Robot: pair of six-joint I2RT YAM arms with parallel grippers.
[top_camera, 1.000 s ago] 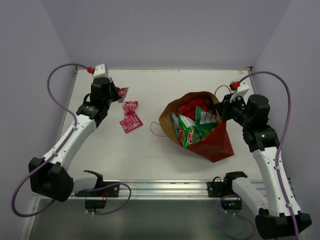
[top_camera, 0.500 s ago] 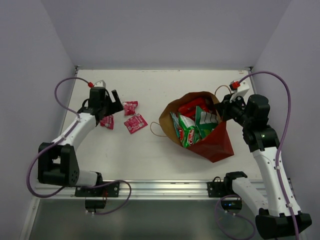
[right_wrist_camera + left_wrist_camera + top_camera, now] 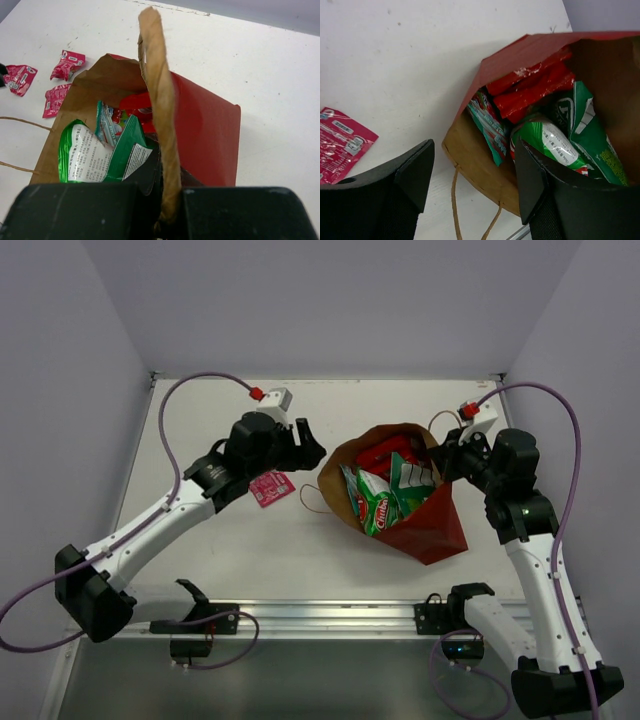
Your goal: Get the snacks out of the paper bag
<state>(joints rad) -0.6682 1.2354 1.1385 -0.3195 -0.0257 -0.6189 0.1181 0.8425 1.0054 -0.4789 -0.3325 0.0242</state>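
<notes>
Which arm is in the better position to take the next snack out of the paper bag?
Left. The left claw, open, hovers at the mouth of the paper bag, near the green chip bag. The right claw is shut on the bag's rim, so it is occupied.

White table (image 3: 290,555), scuffed; lilac walls (image 3: 330,300) on 3 sides; alu rail (image 3: 330,611) along near edge.
</notes>
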